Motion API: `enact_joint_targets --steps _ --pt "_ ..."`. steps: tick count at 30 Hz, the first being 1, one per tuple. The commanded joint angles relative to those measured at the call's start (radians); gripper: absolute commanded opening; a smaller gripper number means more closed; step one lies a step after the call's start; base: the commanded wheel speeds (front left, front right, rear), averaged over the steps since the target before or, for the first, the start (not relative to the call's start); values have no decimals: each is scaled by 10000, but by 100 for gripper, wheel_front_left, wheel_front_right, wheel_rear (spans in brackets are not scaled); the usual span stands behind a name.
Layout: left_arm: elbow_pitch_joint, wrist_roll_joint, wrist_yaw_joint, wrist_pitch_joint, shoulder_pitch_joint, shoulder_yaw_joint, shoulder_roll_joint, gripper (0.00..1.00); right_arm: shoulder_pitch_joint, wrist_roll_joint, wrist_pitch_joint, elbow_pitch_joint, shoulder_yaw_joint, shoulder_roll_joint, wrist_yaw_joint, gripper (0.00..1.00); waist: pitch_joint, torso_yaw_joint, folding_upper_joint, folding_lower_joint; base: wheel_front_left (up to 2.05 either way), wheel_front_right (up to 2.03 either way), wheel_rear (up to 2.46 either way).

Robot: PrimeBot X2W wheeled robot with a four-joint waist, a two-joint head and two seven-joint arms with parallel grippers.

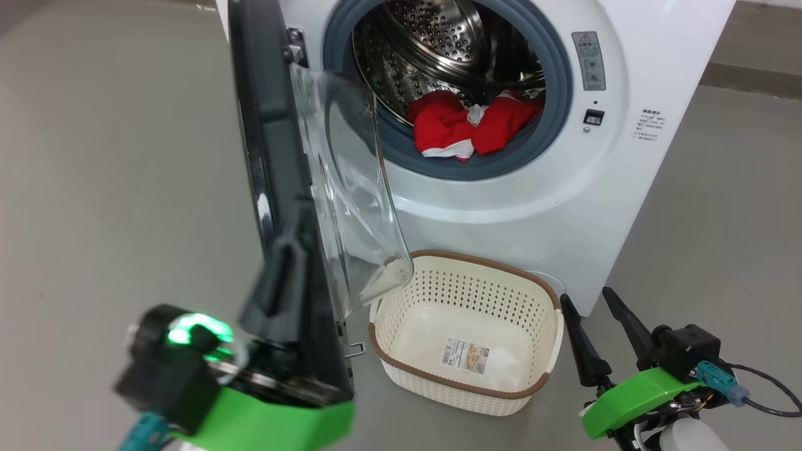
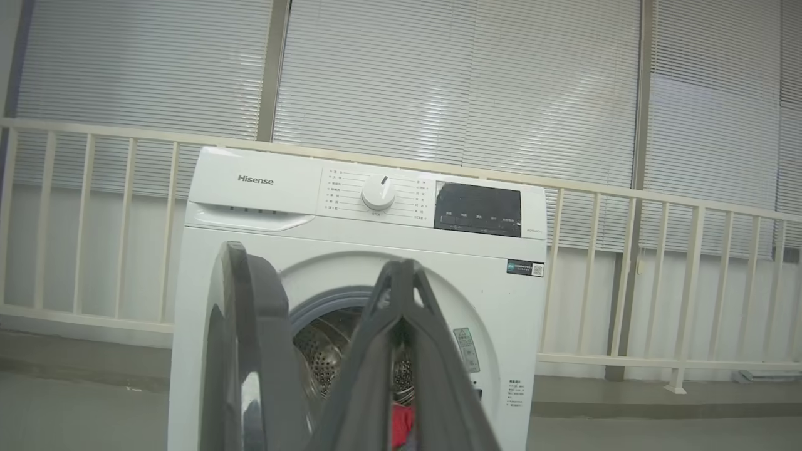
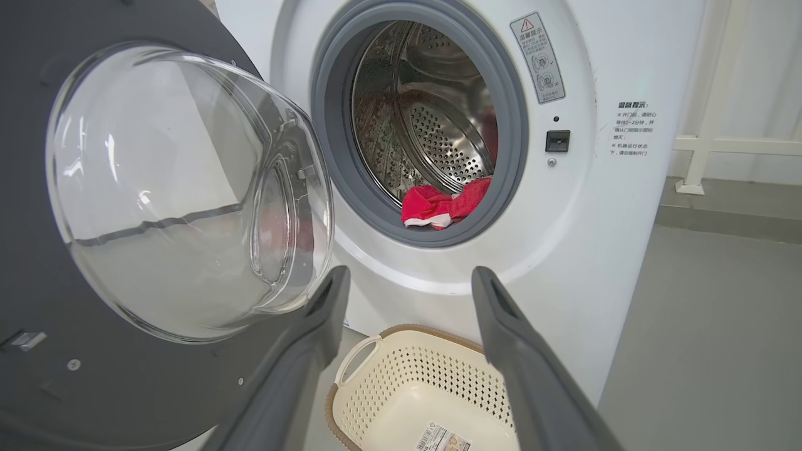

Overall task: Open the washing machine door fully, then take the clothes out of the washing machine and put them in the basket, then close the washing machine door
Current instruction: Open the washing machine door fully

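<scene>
The washing machine (image 1: pixel 564 207) (image 2: pixel 250 188) (image 3: pixel 595 219) has its door (image 1: pixel 263 125) (image 2: pixel 244 351) (image 3: pixel 37 125) swung out to about a right angle, glass bowl facing the drum. Red clothes (image 1: pixel 451 125) (image 3: pixel 438 203) (image 2: pixel 401 426) with white trim lie at the drum's front lip. The basket (image 1: pixel 476 260) (image 3: pixel 401 369) stands empty on the floor below the opening. My left gripper (image 1: pixel 293 235) (image 2: pixel 401 269) is shut, fingers together alongside the door's dark rim with nothing between them. My right gripper (image 1: pixel 588 297) (image 3: pixel 407 282) is open beside the basket's right end, pointing at the machine.
The open door stands between my left arm and the basket. Grey floor (image 1: pixel 113 156) stretches to the door's left and to the machine's right (image 3: pixel 720 326). A white railing (image 2: pixel 689 250) and window blinds run behind the machine. A cable (image 1: pixel 764 394) trails from my right wrist.
</scene>
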Motion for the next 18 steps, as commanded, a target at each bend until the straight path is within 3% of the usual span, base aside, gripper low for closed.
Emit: enact_joint_targets --steps 1,5,9,18 --pt "-7 -129 -175 55 -277 -146 108 0 -356 -86 -91 -230 158 12 65 100 60 -5 -1 0 0 0 0" --pt "836 -247 -320 112 -88 -863 107 0 -396 -112 -91 -237 156 12 65 100 113 -28 -1 0 0 0 0" --pt "1818 -1082 -347 305 76 -1291 107 0 -375 -75 -91 -266 222 12 65 100 107 -68 -1 0 0 0 0" --pt "3444 -1412 -13 616 28 -1338 135 0 -338 -168 -91 -383 198 12 65 100 155 -107 -1 0 0 0 0"
